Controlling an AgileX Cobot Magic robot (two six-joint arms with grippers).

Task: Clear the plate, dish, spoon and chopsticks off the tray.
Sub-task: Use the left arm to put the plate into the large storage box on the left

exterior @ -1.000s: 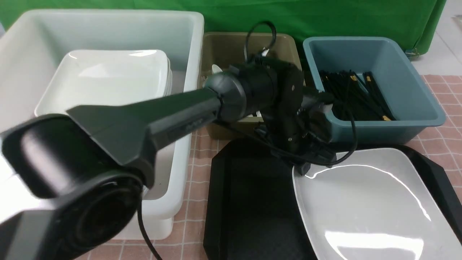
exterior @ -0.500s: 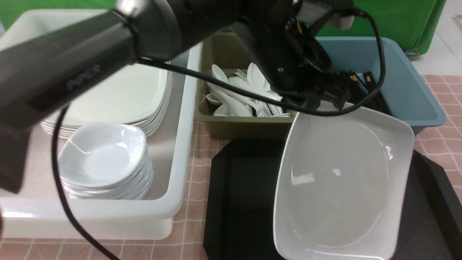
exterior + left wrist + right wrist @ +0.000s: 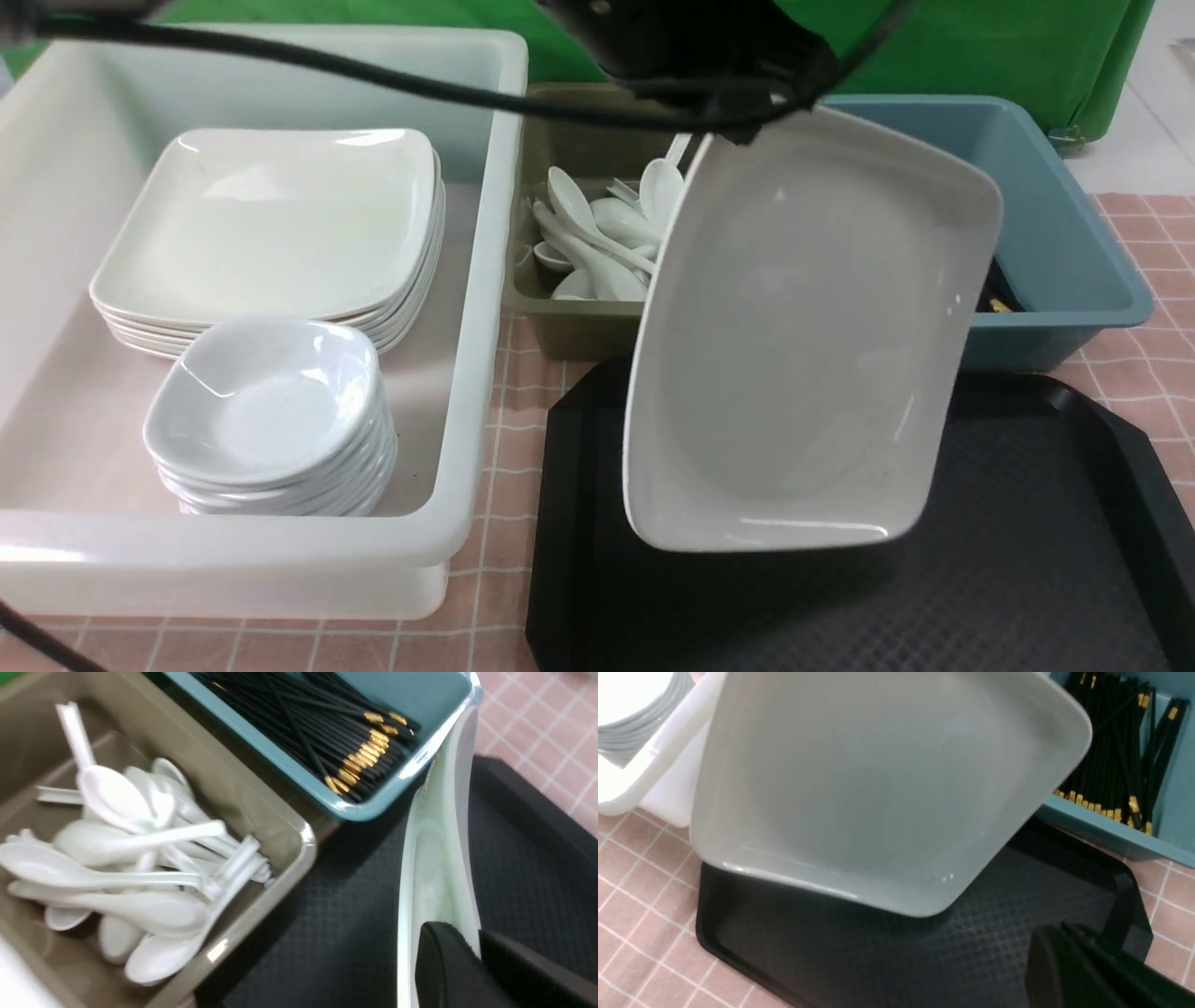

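Left pincer (image 3: 474, 940) is clamped on the rim of the big flat white rounded-square plate (image 3: 794, 327). So the plate hangs below it nearly on edge, long axis running down from the grip and hollow face toward us. It's clear of the black diamond-textured plastic tray (image 3: 1027, 560), hanging above it.

What the next move turns on, as we read it: the stack of matching white plates (image 3: 271, 215) in the big white plastic tub (image 3: 485, 280) sits well off to the pincer's left, and the left arm is the nearer one. The olive tub (image 3: 579, 331) of white spoons (image 3: 597, 243) and the blue tub (image 3: 1064, 243) of black chopsticks (image 3: 355, 732) sit below the pincer.

We'd guess a glossy, smooth rim held at one edge could swing or slip. Meanwhile the right pincer (image 3: 1059, 938) is closed on nothing, hovering by the tray.
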